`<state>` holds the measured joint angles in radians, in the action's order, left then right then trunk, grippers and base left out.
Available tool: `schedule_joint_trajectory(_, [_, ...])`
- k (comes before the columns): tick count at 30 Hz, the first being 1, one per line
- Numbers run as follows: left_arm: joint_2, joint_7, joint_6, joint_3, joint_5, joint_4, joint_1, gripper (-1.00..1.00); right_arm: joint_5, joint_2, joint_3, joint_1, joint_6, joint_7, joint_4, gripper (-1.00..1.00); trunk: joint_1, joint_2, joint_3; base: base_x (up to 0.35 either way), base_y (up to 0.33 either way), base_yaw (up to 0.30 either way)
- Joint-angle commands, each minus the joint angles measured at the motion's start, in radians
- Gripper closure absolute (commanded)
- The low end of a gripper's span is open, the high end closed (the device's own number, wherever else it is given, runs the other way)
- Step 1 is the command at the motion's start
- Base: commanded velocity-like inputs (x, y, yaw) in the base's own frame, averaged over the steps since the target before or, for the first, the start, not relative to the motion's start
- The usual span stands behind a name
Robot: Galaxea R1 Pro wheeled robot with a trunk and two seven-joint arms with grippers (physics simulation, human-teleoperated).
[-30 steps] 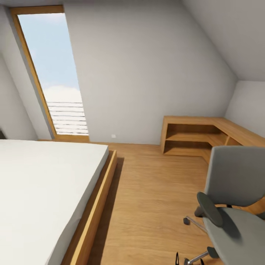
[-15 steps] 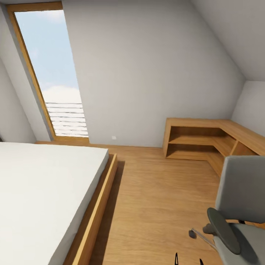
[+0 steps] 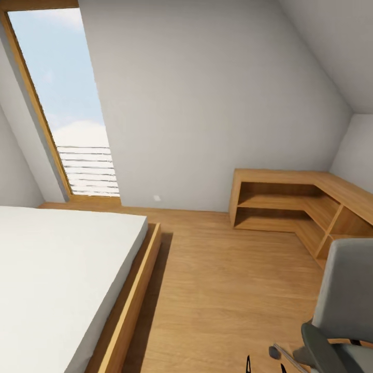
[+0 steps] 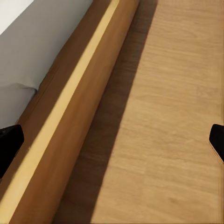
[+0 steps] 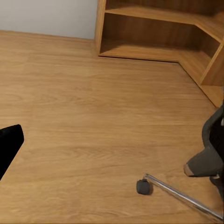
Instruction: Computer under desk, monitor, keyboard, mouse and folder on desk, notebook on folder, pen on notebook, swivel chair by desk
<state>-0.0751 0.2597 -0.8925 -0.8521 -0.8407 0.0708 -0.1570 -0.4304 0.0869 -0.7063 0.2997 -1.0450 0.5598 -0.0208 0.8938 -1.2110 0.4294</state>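
— Both claws first: left claw (image 4: 112, 144) is spread wide over the floor (image 4: 172, 116), beside the bed frame (image 4: 70, 116), holding nothing. Of the right claw I see one black fingertip (image 5: 8, 144) at the picture's edge, so I cannot tell how it's set.

— And the swivel chair?

— Swivel chair (image 3: 344, 300) sits low on my right, its caster (image 5: 143, 186) on bare boards, the wooden corner shelf (image 3: 290, 202) beyond it. I can't see all of its seat, nor any folder.

— Your plan?

— I'd turn right slowly, arms tucked, clearing the bed, until the whole seat comes into sight.
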Motion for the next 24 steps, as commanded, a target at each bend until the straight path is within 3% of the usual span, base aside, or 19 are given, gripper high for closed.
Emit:
schedule_joint_trajectory(1, [0.000,0.010,-0.002,-0.009,0.000,0.000,-0.001,-1.00,-0.004,0.001,-0.009,0.001,-0.002,0.005,-0.002,-1.00,0.001,-0.001,0.001,0.323,-0.129,0.000])
schedule_joint_trajectory(10, [0.000,0.007,-0.002,-0.009,0.000,0.000,-0.001,-1.00,-0.004,0.001,-0.009,0.001,-0.002,0.004,-0.002,-1.00,0.001,-0.001,0.001,0.243,-0.107,0.000])
schedule_joint_trajectory(19, [0.001,0.006,-0.002,-0.009,0.000,0.000,-0.001,-1.00,-0.004,-0.001,-0.008,0.001,-0.002,-0.051,-0.002,-1.00,0.001,-0.001,-0.006,0.025,-0.009,-0.112])
schedule_joint_trajectory(24, [0.001,0.006,-0.002,-0.007,0.000,0.000,-0.001,-1.00,-0.004,-0.002,-0.007,0.001,-0.002,-0.078,-0.002,-1.00,0.001,-0.001,-0.011,0.002,0.174,-0.166])
